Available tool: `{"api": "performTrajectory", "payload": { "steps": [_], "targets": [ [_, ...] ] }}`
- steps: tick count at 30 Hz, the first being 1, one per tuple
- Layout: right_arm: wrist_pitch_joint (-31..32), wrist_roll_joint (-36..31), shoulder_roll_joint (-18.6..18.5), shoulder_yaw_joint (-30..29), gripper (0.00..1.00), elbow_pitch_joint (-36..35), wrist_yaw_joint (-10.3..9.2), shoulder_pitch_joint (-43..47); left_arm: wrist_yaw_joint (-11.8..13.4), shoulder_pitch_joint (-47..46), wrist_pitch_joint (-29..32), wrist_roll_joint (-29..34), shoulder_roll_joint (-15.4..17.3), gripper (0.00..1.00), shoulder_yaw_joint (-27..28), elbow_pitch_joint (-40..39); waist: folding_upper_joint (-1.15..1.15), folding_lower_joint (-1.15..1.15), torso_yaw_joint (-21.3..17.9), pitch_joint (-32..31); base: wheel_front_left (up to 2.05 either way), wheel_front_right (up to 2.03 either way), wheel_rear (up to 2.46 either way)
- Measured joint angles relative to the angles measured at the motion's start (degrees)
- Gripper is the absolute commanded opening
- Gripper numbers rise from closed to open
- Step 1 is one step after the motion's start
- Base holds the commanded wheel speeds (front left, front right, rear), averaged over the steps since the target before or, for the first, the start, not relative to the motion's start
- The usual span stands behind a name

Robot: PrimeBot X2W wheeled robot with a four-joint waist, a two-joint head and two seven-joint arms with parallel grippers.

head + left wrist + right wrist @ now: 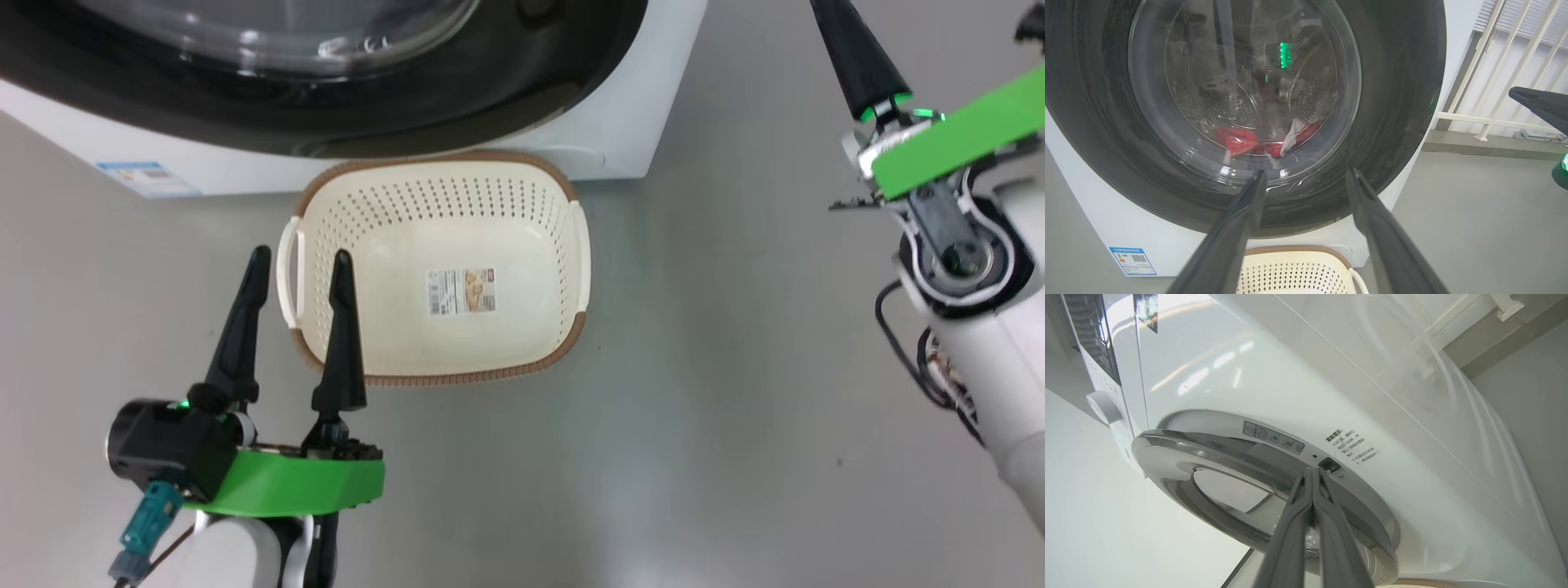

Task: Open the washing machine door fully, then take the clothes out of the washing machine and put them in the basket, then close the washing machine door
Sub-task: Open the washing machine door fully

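At 3 o'clock on the washing machine door (1175,449): right hand (1312,470) clenched, empty, tips beside the latch (1329,464); may skid off the glossy rim. Also, left hand (300,257) released above basket (441,175), 9 o'clock rim, likely in door's swing path; clothes (1237,141) inside, behind glass.

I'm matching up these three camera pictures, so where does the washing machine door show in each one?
Head view: washing machine door across the top edge.
Left wrist view: door fills the centre and left.
Right wrist view: door lower left of centre.
Shared landmark: the basket just below it.
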Motion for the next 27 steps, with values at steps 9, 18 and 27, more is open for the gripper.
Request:
{"api": "performTrajectory", "payload": {
  "steps": [9,18,27],
  "targets": [
    [12.1,9.3,-0.8,0.5,0.00,2.5,0.00,-7.1,0.0,-2.1,0.0,0.0,0.0,1.00,-0.9,-0.1,0.00,0.00,1.2,4.1,0.00,0.00,0.00],
    [22.9,14.7,-0.5,-2.4,0.00,4.1,0.00,-13.9,0.6,-3.5,0.0,-0.5,-0.1,1.00,-1.8,0.0,0.00,0.00,2.4,8.1,0.00,0.00,0.00],
    [31.2,20.2,2.5,-6.7,0.00,7.6,-0.01,-18.8,1.0,-5.1,0.0,-0.2,-0.1,1.00,-2.7,0.1,0.00,0.00,3.1,10.7,0.00,0.00,0.00]
  ]
}}
